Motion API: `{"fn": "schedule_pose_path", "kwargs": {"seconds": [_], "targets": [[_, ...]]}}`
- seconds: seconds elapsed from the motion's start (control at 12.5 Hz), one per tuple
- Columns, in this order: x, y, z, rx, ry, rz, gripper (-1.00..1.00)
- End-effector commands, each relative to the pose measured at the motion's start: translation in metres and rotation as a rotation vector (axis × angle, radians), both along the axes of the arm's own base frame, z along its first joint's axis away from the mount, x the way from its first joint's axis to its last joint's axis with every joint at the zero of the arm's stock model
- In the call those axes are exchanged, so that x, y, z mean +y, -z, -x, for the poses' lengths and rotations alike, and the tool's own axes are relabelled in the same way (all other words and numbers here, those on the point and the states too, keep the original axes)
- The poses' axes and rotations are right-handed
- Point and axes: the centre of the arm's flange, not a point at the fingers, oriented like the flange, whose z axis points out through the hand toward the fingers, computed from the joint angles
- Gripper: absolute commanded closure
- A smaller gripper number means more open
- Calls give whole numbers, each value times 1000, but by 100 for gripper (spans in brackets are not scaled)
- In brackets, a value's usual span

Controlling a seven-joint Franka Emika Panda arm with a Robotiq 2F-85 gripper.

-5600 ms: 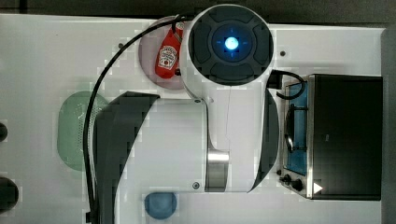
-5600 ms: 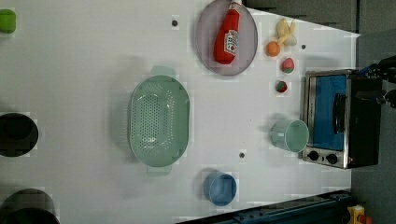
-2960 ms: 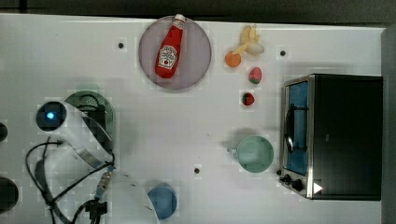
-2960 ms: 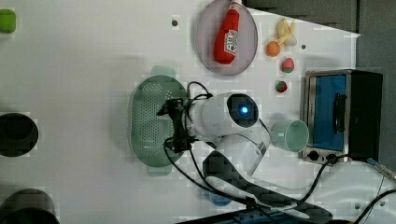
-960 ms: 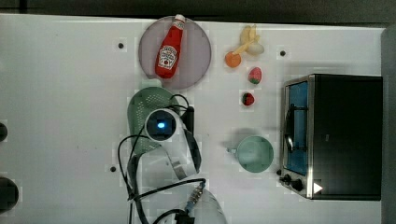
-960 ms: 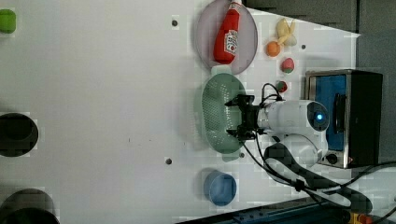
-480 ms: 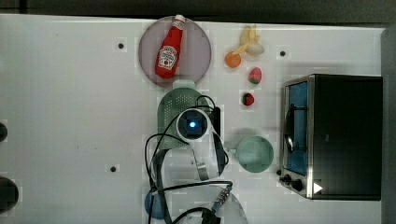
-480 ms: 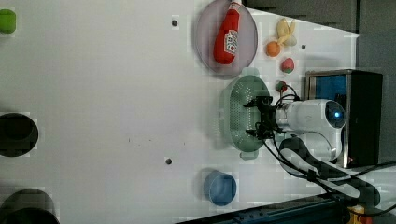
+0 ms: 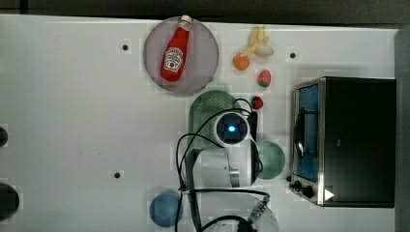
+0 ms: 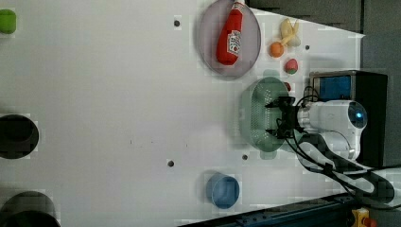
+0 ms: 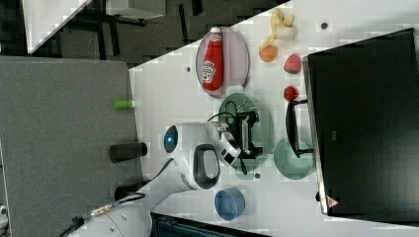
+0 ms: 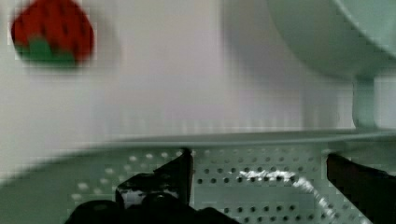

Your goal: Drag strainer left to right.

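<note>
The strainer (image 9: 205,104), a pale mint-green oblong colander with small holes, lies just below the grey plate in the top view, half covered by my arm. In the left view the strainer (image 10: 253,113) has my gripper (image 10: 276,119) reaching down into it. The gripper (image 12: 259,186) is open, both dark fingers spread wide inside the perforated basin of the strainer (image 12: 261,172), close to its far wall. Nothing is held between the fingers. In the right view the gripper (image 11: 252,133) stands over the strainer (image 11: 232,106).
A mint-green cup (image 9: 273,159) sits close to the strainer, on the top view's right, with the toaster oven (image 9: 353,140) just beyond. A red strawberry (image 9: 257,102) lies near the rim. The ketchup bottle (image 9: 174,50) lies on a grey plate (image 9: 203,48). A blue bowl (image 9: 164,209) stands near the front.
The arm and the strainer have slid together toward the top view's right, closer to the cup and oven. The fingers stayed spread open inside the strainer.
</note>
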Motion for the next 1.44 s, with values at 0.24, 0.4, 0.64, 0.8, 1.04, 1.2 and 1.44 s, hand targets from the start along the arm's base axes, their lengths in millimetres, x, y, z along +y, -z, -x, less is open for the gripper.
{"fn": "schedule_pose_path", "kwargs": {"seconds": [0.24,0.4,0.64,0.8,1.04,1.2,1.44], "targets": [[-7,-21,-3,-7,-273,2,-100],[15,-52,-13,-54,-375,3,-100],[43,-120,-24,-73,-423,38,-100],[53,-170,-27,-36,-438,75,-100],[58,-243,-19,42,-494,61,-100],[57,-285,-5,64,-554,-64,-100],[59,-368,6,-37,-712,-107,-100]]}}
